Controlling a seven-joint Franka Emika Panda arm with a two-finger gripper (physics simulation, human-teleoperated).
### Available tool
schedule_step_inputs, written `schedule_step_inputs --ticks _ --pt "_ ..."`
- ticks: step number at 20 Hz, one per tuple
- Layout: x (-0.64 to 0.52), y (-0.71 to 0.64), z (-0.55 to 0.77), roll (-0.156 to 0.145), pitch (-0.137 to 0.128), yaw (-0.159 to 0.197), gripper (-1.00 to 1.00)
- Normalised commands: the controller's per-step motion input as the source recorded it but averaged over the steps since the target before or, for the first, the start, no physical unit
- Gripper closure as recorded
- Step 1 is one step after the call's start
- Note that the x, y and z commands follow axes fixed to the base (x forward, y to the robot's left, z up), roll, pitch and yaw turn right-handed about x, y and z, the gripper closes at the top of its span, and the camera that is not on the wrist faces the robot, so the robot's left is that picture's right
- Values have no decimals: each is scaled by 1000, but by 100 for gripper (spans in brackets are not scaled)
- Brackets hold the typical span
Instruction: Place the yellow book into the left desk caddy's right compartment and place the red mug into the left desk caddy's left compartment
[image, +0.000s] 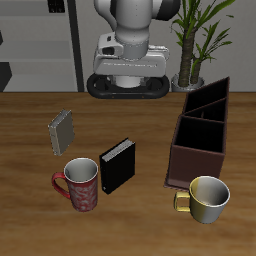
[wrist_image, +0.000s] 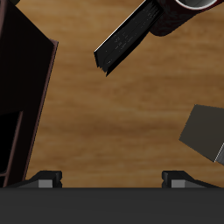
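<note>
The yellow book (image: 62, 130), small with a grey-tan cover, stands on the table well away from the left desk caddy (image: 200, 135); it also shows in the wrist view (wrist_image: 208, 131). Nearer the front edge stands the red mug (image: 80, 184), upright beside a black book; only part of the mug (wrist_image: 168, 19) shows in the wrist view. The caddy (wrist_image: 22, 96) is a long maroon box with inner dividers, and nothing shows in its compartments. My gripper (wrist_image: 114, 179) hangs high over the table's back middle, open and holding nothing, far from all of them.
A black book (image: 117, 165) stands upright between the red mug and the caddy, and appears in the wrist view too (wrist_image: 127, 39). A whitish mug (image: 205, 197) with a yellow handle sits just in front of the caddy's near end. A potted plant (image: 195, 45) stands behind the caddy.
</note>
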Motion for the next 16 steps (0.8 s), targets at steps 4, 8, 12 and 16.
schedule_step_inputs --ticks 4,8,12,16 --pt "46 -47 -60 8 16 0 -100" --pt "15 -332 -42 -15 -20 17 -100" --pt "-16 -387 18 -2 -29 -5 -100" --pt "-51 -609 38 23 -37 -34 -100"
